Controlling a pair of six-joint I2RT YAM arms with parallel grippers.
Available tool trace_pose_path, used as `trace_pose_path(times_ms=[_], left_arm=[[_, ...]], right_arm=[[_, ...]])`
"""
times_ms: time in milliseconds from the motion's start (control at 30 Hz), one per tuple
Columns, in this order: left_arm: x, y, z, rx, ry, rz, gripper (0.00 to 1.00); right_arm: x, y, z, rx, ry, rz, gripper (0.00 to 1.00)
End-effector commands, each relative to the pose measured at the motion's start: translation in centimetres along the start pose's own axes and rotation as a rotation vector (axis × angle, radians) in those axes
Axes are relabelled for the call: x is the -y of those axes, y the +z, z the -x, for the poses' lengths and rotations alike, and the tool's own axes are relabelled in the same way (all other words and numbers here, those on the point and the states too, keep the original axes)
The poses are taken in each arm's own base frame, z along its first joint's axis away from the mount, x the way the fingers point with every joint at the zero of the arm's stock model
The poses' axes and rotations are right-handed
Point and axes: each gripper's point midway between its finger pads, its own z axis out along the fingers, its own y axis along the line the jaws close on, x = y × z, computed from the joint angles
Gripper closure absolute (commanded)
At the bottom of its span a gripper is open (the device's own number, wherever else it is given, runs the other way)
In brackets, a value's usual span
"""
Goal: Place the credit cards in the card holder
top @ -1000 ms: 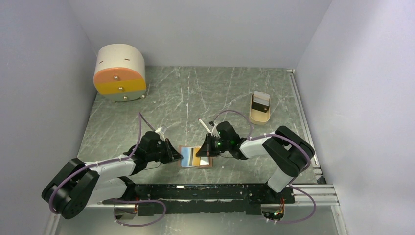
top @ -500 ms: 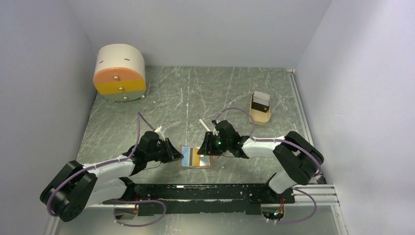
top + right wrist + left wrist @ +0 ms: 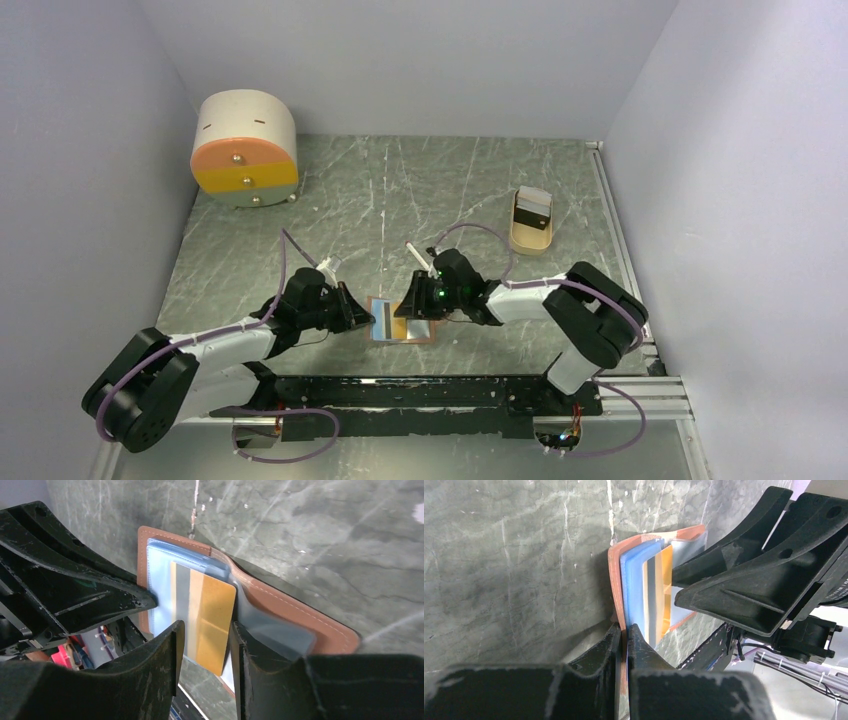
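A: Where is the card?
B: The orange card [image 3: 212, 615], with 1 grey band, lies among the clear sleeves of the holder [image 3: 300, 615]. I cannot tell how far in it sits. The holder lies open on the table [image 3: 450, 190], between the 2 grippers.
A: And the fingers?
B: The right gripper [image 3: 206, 628] stands part open, with 1 finger on each side of the card's near end. I cannot tell whether either pad touches it. The left gripper [image 3: 625, 630] is pinched tight on the holder's brown edge, on the opposite side.
A: Anything in the way?
B: The 2 grippers nearly meet over the holder, and from above they hide much of it. In the right wrist view the left fingers crowd the sleeves' far side.
A: What else is around?
B: A white stick [image 3: 414, 253] lies just behind the right gripper. A tan tray [image 3: 527, 243] stands well apart at the far right, with a black card [image 3: 532, 212] in it. A round box [image 3: 245, 140] with orange, yellow and grey-green drawer fronts sits in the far left corner.
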Motion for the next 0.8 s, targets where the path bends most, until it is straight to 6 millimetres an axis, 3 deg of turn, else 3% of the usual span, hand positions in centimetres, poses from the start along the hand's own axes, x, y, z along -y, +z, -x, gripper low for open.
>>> trace_pose_path(times_ms=[0,233,400,633,767], left_arm=[[1.4,0.0,-0.2,-0.033,0.007,-0.054,0.91],[1.7,-0.2,-0.2,-0.028,0.008,-0.066,0.91],[1.9,-0.3,-0.1,-0.026,0.007,-0.069,0.91],[1.5,-0.5,0.2,-0.005,-0.002,-0.041,0.91],[1.6,-0.5,0.3,0.001,-0.007,-0.045,0.91]], right_arm=[[-0.6,1.1,-1.3,-0.029,0.024,0.039,0.58],[-2.3,1.2,-1.5,-0.010,0.053,0.114,0.62],[-1.9,0.9,-2.0,-0.001,0.107,0.117,0.63],[0.5,0.1,-2.4,-0.008,0.077,-0.033,0.59],[0.5,-0.6,-2.3,0.013,0.049,-0.069,0.60]])
